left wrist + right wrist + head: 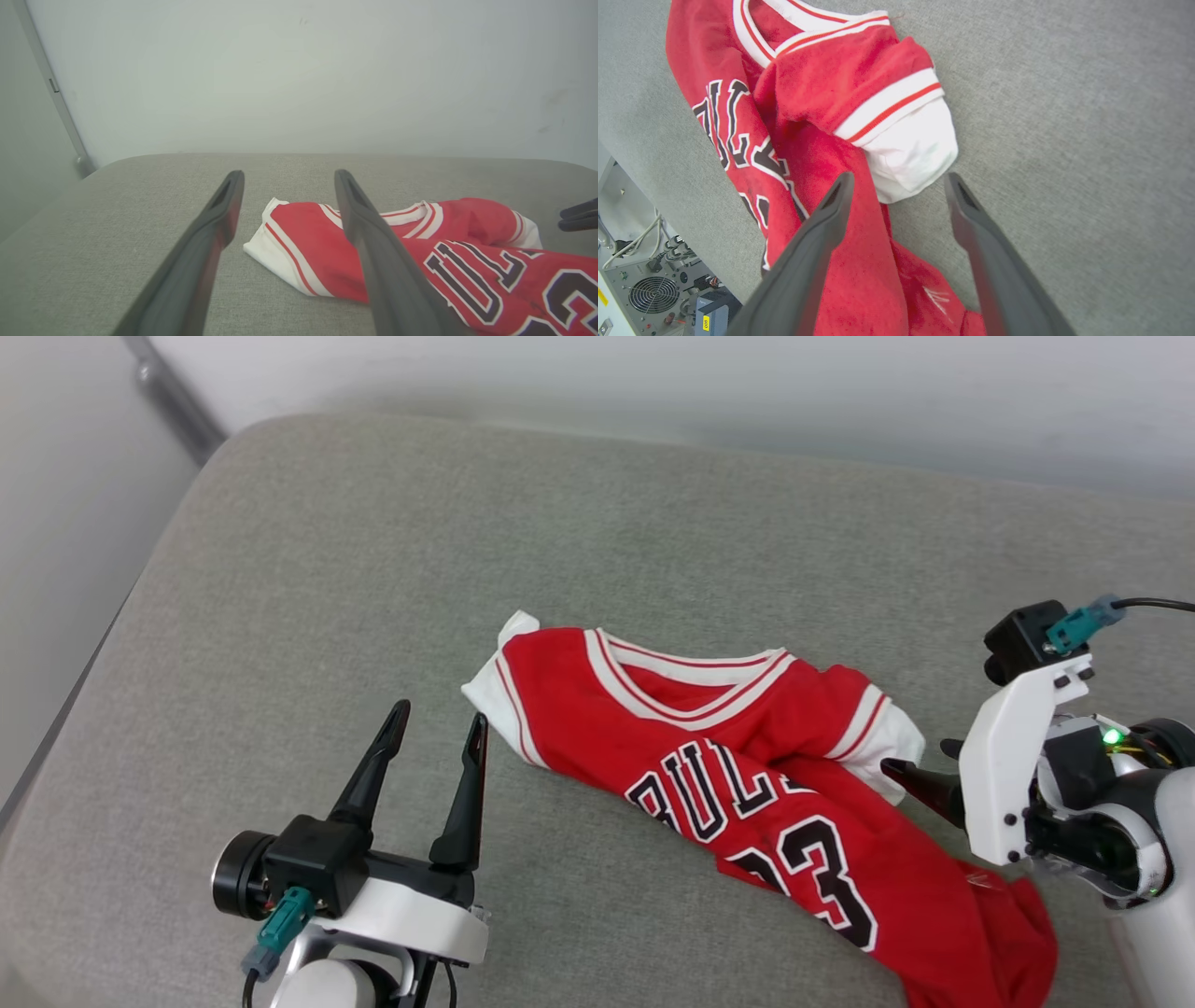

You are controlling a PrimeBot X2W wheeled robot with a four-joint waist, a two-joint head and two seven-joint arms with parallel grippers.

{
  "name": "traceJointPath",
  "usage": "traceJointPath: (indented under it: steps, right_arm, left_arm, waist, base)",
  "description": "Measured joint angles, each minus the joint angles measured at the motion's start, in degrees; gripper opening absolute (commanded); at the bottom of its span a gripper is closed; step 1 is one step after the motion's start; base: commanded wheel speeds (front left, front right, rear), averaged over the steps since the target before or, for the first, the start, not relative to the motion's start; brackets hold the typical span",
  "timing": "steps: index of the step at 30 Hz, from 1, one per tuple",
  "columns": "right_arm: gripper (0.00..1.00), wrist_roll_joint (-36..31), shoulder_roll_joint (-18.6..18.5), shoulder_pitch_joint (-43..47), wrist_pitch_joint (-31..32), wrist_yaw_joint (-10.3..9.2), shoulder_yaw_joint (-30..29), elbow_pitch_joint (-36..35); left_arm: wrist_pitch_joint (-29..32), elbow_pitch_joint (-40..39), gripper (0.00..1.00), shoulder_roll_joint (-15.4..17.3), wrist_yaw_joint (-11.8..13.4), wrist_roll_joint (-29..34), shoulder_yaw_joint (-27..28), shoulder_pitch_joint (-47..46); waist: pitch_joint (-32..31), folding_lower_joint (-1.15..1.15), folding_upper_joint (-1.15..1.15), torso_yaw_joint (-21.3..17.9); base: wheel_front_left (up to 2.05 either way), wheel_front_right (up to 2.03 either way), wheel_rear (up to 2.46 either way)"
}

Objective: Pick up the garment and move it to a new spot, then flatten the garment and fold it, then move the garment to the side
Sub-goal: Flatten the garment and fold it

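Red jersey shirt [747,775] [317,238] [822,84] sprawled face up and rumpled on a grey fabric-covered table [373,541], stretched slantwise from mid-table towards the front right corner. White-and-red striped collar towards the far edge, black "BULLS" lettering and the number creased below it, hem bunched close to the front edge. One white sleeve [485,686] flat on the side nearer the left edge, the other [910,149] folded under its striped trim on the right.

Left gripper [441,712] [288,173] just beside that left sleeve, over bare grey cloth, fingers [373,765] spread wide apart and empty, pointed towards the far edge and the pale wall [299,70] behind.

Right gripper [917,756] [900,176] at the jersey's right side, aimed in at the right sleeve. Fingers [817,242] parted wide in the right wrist view, one above the red body cloth, the other above bare table, the sleeve's white cuff just ahead of the gap; nothing clamped between them.

Below the table's front edge in that same view, a grey equipment box with a round fan grille [654,294] and loose cables.
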Motion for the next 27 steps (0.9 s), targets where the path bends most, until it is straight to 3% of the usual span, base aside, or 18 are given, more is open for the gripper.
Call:
traceJointPath:
  steps: [15, 16, 23, 27]
  right_arm:
    - [1.0, -4.0, -0.9, -4.5, -7.3, 0.03, 4.5, 13.6]
    - [0.0, -3.9, -1.4, -5.5, -8.3, 0.04, 6.4, 15.2]
    - [0.0, -1.6, -3.8, -5.4, -9.4, 0.02, 8.7, 15.8]
    - [0.0, -0.2, -7.5, -2.9, -9.4, 0.04, 9.3, 13.5]
  left_arm:
    - [0.0, 0.1, 1.0, -0.4, -0.2, -0.9, -1.2, -1.4]
    - [0.0, 0.5, 1.0, -0.4, -0.2, -1.0, -1.2, -1.9]
    - [0.0, 1.0, 1.0, -0.4, -0.2, -0.5, -0.7, -2.0]
    - [0.0, 1.0, 1.0, -0.5, -0.2, -0.3, -0.2, -1.4]
  waist:
    - [5.6, 0.0, 0.0, 5.6]
    - [6.3, 0.0, 0.0, 5.7]
    - [4.8, 0.0, 0.0, 4.5]
    - [3.2, 0.0, 0.0, 3.0]
  base:
    - [0.0, 0.0, 0.0]
    - [0.0, 0.0, 0.0]
    - [0.0, 0.0, 0.0]
    - [0.0, 0.0, 0.0]
